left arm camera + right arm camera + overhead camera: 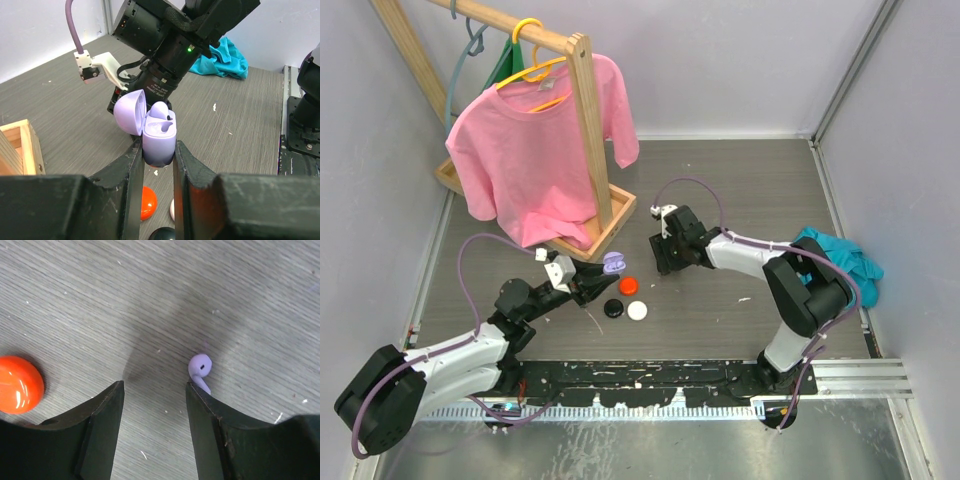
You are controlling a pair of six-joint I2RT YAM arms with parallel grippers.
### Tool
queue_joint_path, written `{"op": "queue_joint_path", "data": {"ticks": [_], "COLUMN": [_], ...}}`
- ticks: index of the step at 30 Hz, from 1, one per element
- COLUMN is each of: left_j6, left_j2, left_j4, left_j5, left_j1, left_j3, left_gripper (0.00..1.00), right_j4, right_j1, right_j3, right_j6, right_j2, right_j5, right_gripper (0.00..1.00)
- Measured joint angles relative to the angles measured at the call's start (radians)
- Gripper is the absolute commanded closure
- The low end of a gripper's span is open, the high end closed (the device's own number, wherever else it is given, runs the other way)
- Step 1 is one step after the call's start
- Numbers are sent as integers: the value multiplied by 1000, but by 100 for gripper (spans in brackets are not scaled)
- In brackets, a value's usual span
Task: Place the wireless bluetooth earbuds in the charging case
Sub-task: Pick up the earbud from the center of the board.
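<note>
A loose purple earbud point(201, 369) lies on the table point(225, 290), just off the tip of one finger of the right gripper point(155, 390). That gripper's fingers stand apart with nothing between them, low over the wood grain. It looks set for a pickup, though the bud sits to one side of the gap rather than inside it, so a small shift seems needed first.

The purple case point(159, 137) it belongs in is clamped upright in the left gripper point(159, 152), raised off the table and facing the right arm. Its lid point(130, 111) is swung back, probably so the open socket is easy to reach. A second earbud point(159, 111) is already in the case; whether it is fully seated I cannot tell. An orange-red dome-shaped object point(19, 384) rests nearby, untouched.
</note>
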Motion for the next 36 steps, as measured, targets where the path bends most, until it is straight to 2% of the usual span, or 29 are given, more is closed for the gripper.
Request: {"op": "queue_joint_path", "data": {"ticks": [8, 14, 21, 36], "left_j6": [0, 0, 0, 0], "left_j2": [0, 0, 0, 0], "left_j4": [0, -1, -2, -5], "left_j5": [0, 0, 0, 0], "left_j1": [0, 0, 0, 0], "left_j3": [1, 1, 1, 3], "left_gripper": [100, 100, 100, 100], "right_j4": [-104, -169, -211, -274], "right_j1": [9, 10, 10, 10], "right_j3": [43, 139, 225, 278], "right_j6": [-22, -59, -106, -133], "right_j2": [-32, -19, 79, 177], "right_j5": [57, 123, 165, 153], "right_gripper": [43, 52, 64, 64]}}
